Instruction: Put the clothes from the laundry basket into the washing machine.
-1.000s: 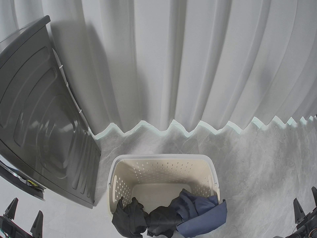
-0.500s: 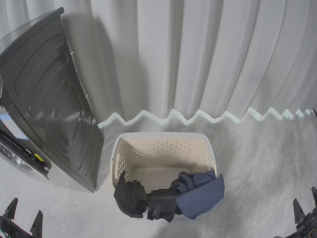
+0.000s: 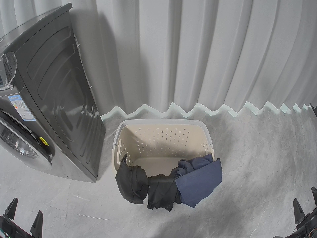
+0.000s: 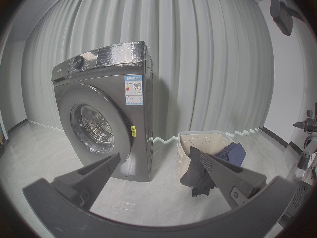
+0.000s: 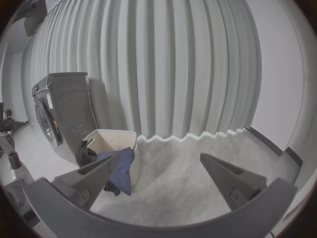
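The basket [image 3: 163, 122] is set on the floor [image 3: 264, 169], just beside the right side of the machine [image 3: 59, 93] and near the curtain [image 3: 198, 50] behind it. The clothes are draped over the basket's near rim and hang partly down its outer wall. A black garment [image 3: 132, 182] is laid over the near left corner. A blue garment [image 3: 201, 182] is laid over the near right corner. A second dark piece [image 3: 161, 192] is bunched between them, touching both.

The machine is stood at the left of the floor, with its back near the curtain. In the left wrist view its round door [image 4: 94, 124] is seen on the front and stands slightly ajar. A label [image 4: 133, 90] is stuck on the front above the door, and a small yellow tag [image 4: 133, 131] is fixed beside the door's edge. The machine's top is wrapped in clear film [image 4: 115, 55].

The left hand [image 3: 25, 209] is held low in front of the machine, well apart from the basket. It is released, with its fingers [image 4: 99, 169] spread wide. The right hand [image 3: 305, 198] is held low over the floor on the other side, also well apart from the basket. It is released too, its fingers [image 5: 228, 174] set wide.
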Available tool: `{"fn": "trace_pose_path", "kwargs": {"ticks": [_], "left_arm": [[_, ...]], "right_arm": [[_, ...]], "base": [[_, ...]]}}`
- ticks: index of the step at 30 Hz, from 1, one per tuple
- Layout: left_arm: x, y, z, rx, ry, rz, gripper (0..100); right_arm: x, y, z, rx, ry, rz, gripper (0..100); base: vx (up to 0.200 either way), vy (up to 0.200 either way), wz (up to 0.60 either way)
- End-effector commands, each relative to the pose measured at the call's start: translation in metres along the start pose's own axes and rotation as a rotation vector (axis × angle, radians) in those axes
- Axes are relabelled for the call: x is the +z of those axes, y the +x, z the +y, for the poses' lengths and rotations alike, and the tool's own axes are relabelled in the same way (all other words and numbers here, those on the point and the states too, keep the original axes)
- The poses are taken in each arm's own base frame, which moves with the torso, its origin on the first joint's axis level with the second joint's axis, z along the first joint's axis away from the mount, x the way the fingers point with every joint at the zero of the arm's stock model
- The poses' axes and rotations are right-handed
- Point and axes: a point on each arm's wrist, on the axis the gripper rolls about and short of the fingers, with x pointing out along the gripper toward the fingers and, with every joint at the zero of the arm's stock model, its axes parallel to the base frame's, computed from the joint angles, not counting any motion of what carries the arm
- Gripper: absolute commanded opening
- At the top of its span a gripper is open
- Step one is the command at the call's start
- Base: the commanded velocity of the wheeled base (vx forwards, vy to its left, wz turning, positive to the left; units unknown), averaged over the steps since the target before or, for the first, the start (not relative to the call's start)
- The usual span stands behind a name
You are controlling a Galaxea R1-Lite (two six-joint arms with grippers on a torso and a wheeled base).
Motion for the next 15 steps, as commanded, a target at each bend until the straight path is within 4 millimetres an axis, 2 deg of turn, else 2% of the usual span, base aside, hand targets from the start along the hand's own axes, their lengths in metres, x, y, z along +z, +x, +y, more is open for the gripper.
{"fn": "trace_pose_path", "kwargs": {"ticks": [1, 2, 15], "left_arm": [[-0.0049, -0.0002, 0.0001, -0.002, 0.0, -0.002, 100], [-0.0049, -0.0002, 0.0001, -0.002, -0.002, -0.002, 100], [-0.0049, -0.0002, 0.0001, -0.002, -0.002, -0.002, 100]], "right_arm": [[-0.0049, 0.0, 0.0, 0.0, 0.0, 0.0, 100], [-0.0049, 0.0, 0.0, 0.0, 0.0, 0.0, 100], [-0.0049, 0.0, 0.0, 0.0, 0.0, 0.0, 100]], "base": [[0.0, 0.0, 0.0], [0.0, 0.0, 0.0], [0.0, 0.2, 0.0]]}}
